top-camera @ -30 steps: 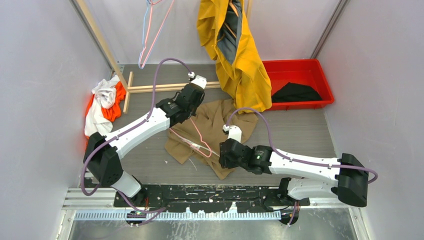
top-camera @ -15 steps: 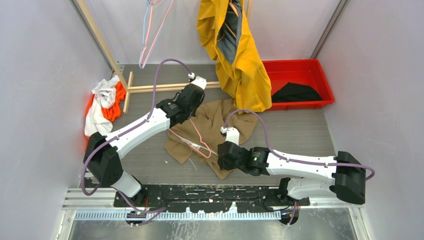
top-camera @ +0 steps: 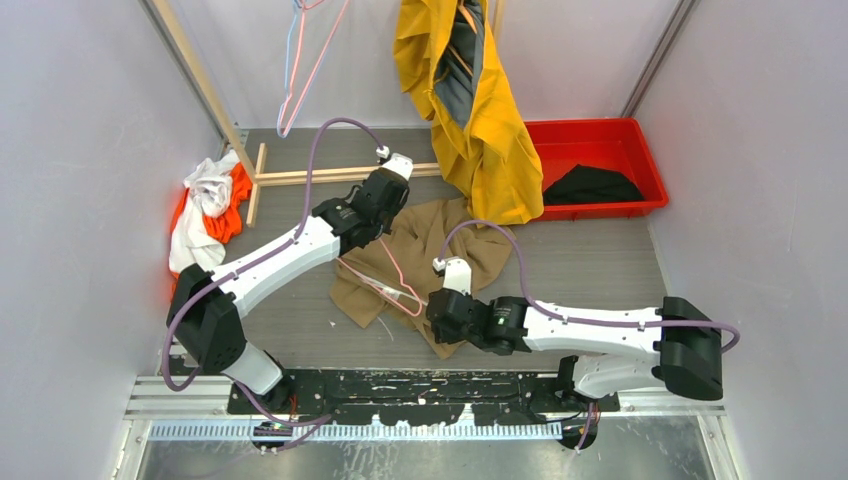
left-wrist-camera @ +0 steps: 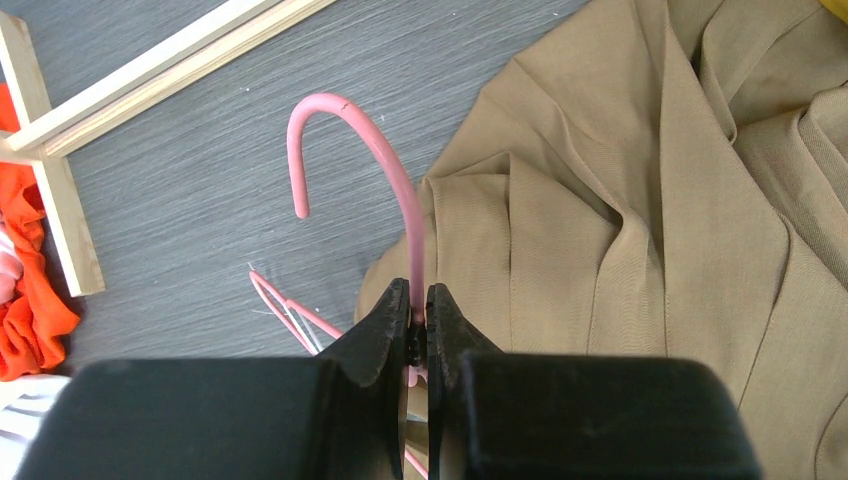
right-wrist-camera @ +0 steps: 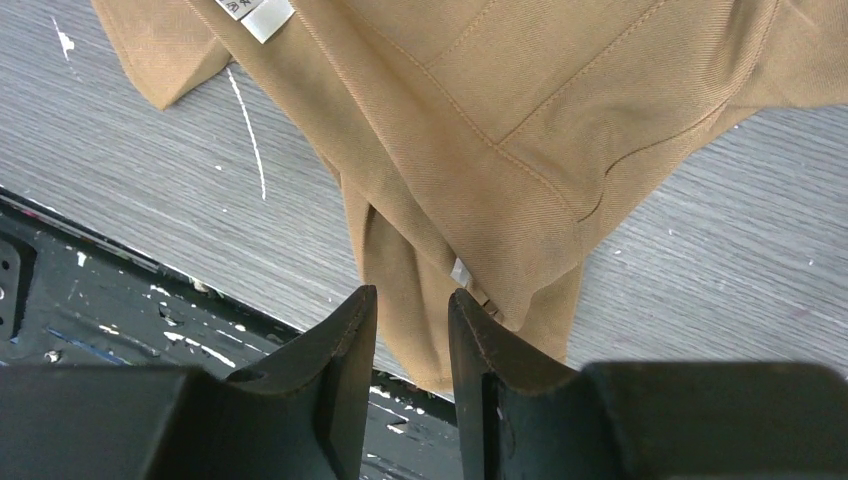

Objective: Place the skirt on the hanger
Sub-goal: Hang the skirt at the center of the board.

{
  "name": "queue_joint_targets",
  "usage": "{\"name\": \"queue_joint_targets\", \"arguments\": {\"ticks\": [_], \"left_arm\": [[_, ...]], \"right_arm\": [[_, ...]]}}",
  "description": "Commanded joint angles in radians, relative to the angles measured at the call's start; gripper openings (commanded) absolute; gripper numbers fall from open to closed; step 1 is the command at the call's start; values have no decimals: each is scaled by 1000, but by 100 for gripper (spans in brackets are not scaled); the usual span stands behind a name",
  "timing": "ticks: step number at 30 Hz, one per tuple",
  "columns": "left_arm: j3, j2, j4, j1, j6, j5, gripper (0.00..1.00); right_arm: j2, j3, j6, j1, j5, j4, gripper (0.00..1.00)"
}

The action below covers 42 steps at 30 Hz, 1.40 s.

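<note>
A tan skirt (top-camera: 440, 235) lies crumpled on the grey table, and it fills the right of the left wrist view (left-wrist-camera: 650, 250). A pink wire hanger (top-camera: 398, 272) rests across it. My left gripper (top-camera: 372, 238) is shut on the hanger's neck just below the hook (left-wrist-camera: 370, 150), and the fingertips (left-wrist-camera: 418, 300) pinch the wire. My right gripper (top-camera: 436, 322) is open, jaws partly apart, over the skirt's near corner (right-wrist-camera: 480, 150). Its own view shows the tan cloth through the gap at the gripper (right-wrist-camera: 412, 300), with nothing gripped.
A yellow jacket (top-camera: 480, 100) hangs at the back. A red bin (top-camera: 640, 145) holds a black cloth (top-camera: 592, 185). A wooden rack foot (top-camera: 300, 175) and an orange and white garment (top-camera: 210, 205) lie at the left. Hangers (top-camera: 300, 70) dangle above. The black base plate (right-wrist-camera: 100, 330) borders the near edge.
My right gripper has slid a little to the left along the skirt's near edge. The left gripper and the hanger have stayed put.
</note>
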Motion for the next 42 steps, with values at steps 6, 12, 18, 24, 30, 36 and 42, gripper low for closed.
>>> {"name": "queue_joint_targets", "arguments": {"ticks": [6, 12, 18, 24, 30, 36, 42], "left_arm": [[1, -42, 33, 7, 19, -9, 0], [-1, -42, 35, 7, 19, -8, 0], [-2, -44, 36, 7, 18, -8, 0], [-4, -46, 38, 5, 18, -3, 0], [0, -48, 37, 7, 25, -4, 0], [3, -51, 37, 6, 31, -4, 0], [5, -50, 37, 5, 33, -4, 0]], "right_arm": [[14, 50, 27, 15, 84, -43, 38], [31, 39, 26, 14, 94, -17, 39], [60, 48, 18, 14, 108, 2, 40], [55, 48, 2, 3, 144, 1, 40], [60, 39, -14, -17, 150, 28, 40], [67, 32, -34, -42, 155, 60, 41], [82, 34, -53, -64, 150, 74, 40]]}}
